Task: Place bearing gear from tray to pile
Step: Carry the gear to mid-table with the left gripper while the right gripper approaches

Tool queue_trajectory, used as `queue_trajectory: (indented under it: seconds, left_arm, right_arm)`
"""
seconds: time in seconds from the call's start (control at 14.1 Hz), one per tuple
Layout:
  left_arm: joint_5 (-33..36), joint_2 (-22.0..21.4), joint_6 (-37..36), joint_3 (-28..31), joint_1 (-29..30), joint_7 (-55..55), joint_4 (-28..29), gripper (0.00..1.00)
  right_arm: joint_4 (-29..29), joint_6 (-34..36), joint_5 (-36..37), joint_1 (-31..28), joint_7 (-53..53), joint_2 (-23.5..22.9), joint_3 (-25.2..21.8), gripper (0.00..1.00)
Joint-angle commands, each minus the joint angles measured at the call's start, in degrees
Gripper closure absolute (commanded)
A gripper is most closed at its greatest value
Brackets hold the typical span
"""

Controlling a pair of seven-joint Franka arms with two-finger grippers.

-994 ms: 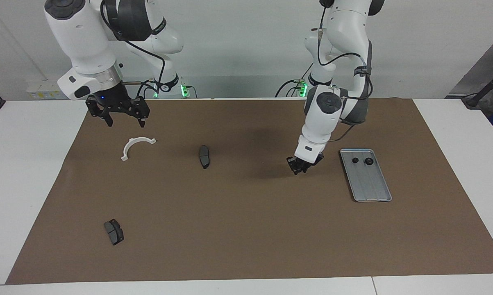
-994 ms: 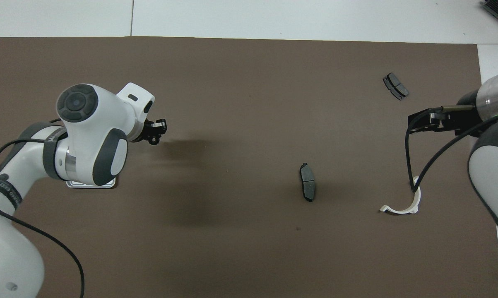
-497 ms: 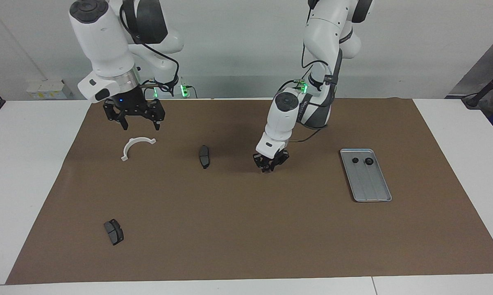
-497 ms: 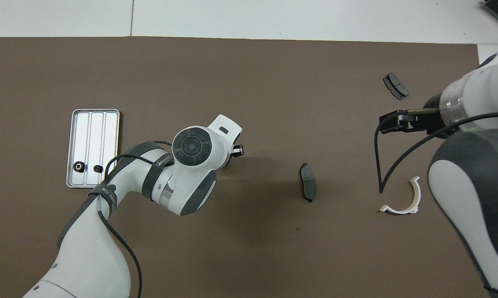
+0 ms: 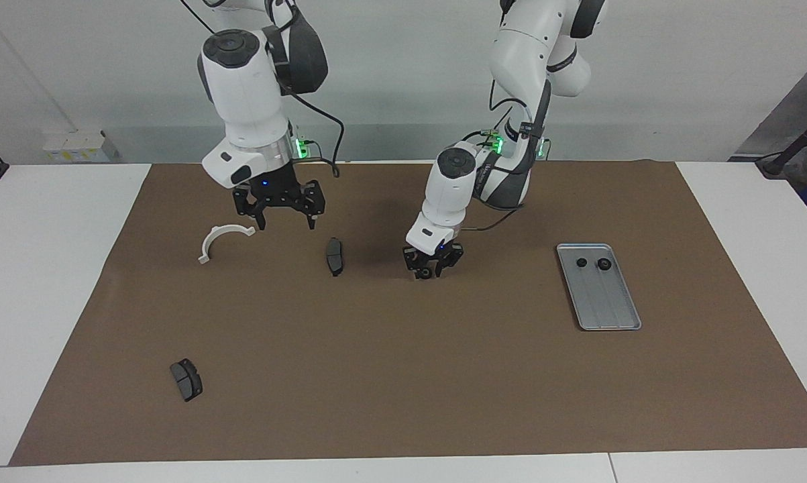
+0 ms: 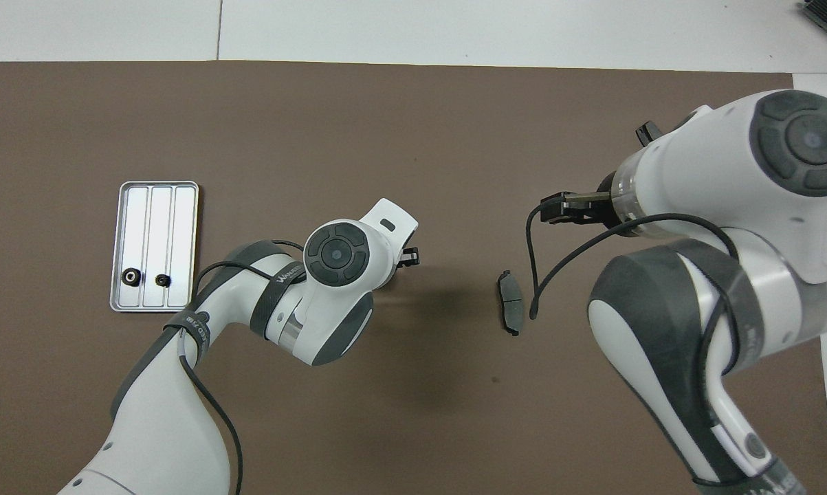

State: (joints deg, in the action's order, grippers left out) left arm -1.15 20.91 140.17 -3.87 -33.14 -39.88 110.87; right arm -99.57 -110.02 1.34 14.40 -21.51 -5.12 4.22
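Left jaws [image 5: 428, 271] now parted over the mat, farther from tray [image 5: 604, 305].

My left arm bends down low, and its left gripper [image 5: 431, 270] points at the mat near the middle of the table. Its fingers are about half open. My right arm stands tall, and its right gripper [image 5: 280, 203] hangs in the air with its fingers spread wide, holding nothing.
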Motion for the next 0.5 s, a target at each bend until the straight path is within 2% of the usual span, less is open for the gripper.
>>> queue_trajectory:
  seconds: [0.0,0.21,0.43]
  left_arm:
    - [0.1,-0.3,-0.7,0.7,0.2,0.2,-1.3,0.32]
    - [0.6,1.3,-11.6,0.7,5.2,2.1,-9.0,0.35]
    - [-0.3,0.8,-21.3,0.4,12.4,12.9,-13.7,0.4]
  right_arm:
    - [-0.5,-4.0,0.3,4.0,-5.6,-2.7,0.0,0.0]
    - [-0.5,-8.9,0.5,7.6,-11.2,-6.3,0.0,0.0]
    - [-0.5,-12.2,0.6,9.9,-14.7,-8.7,0.0,0.0]
